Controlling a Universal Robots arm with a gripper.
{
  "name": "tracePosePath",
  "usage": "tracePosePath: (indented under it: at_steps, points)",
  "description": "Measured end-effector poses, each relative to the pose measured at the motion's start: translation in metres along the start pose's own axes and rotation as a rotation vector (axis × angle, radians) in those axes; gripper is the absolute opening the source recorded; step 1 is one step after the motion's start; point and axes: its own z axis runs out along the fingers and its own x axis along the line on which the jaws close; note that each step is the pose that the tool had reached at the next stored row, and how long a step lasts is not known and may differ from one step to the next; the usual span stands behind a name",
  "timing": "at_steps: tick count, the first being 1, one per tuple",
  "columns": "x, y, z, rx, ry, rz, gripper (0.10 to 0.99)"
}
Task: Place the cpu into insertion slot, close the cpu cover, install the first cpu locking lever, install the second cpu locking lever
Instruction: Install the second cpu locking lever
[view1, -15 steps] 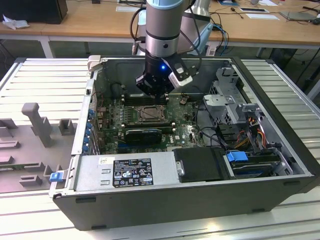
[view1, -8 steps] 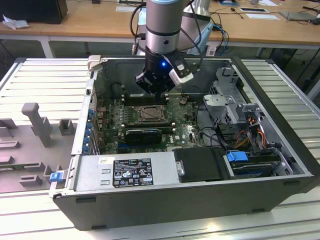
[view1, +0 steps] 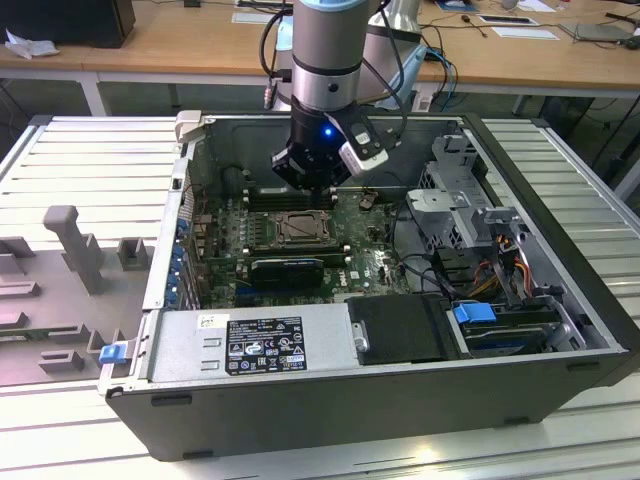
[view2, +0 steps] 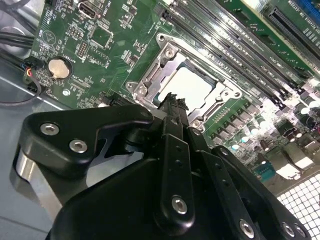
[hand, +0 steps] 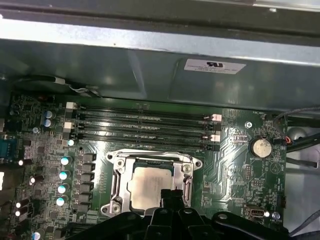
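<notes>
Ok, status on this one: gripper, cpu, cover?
Gripper shut, empty, hanging just above the socket. Cpu seated in the insertion slot. Cpu cover down around the chip. Nothing in the way.

The arm (view1: 325, 50) is showing a silver-grey barrel with a pale blue band up top, black cables looping beside it, and a blue light is glowing on the black wrist. Down at the gripper (view2: 172, 102), matte black links are carrying round silver screws.
</notes>
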Motion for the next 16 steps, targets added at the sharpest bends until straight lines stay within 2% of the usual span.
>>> tracePosePath:
  at_steps: [6, 10, 13, 16]
  points:
    - [0.0006, -0.0066, -0.0019, 0.0, -0.0002, 0.0, 0.106]
    - [0.0014, -0.013, 0.0009, 0.0, -0.0001, 0.0, 0.106]
    - [0.0021, -0.0183, 0.0022, -0.009, -0.0009, 0.001, 0.106]
    - [0.0023, -0.0194, 0.0036, -0.01, -0.001, 0.001, 0.106]
